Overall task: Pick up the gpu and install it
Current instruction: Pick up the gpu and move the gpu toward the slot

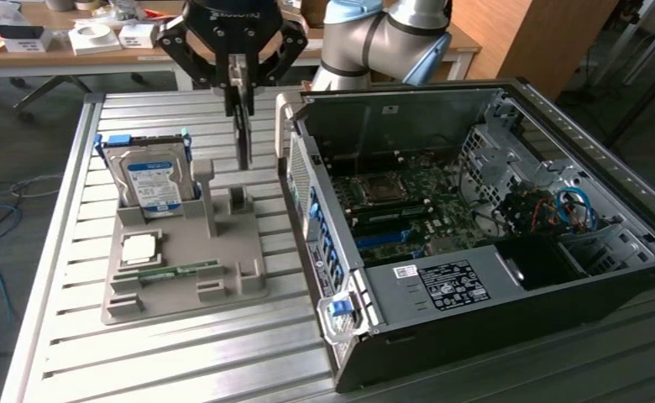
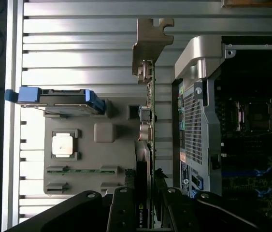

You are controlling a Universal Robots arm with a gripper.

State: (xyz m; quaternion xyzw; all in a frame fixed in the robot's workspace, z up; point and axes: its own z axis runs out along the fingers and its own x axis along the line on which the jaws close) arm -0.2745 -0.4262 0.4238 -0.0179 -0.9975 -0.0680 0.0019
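Note:
The gpu is a thin dark card hanging on edge from my gripper, which is shut on its upper edge. It hangs above the metal table, between the grey parts holder and the open computer case, and touches neither. In the wrist view the gpu runs edge-on away from my gripper, with its metal bracket at the far end and the case wall close beside it.
The holder carries a silver hard drive with a blue label, a square processor and a green memory stick. The case lies open with its motherboard exposed. A cluttered bench stands behind the table.

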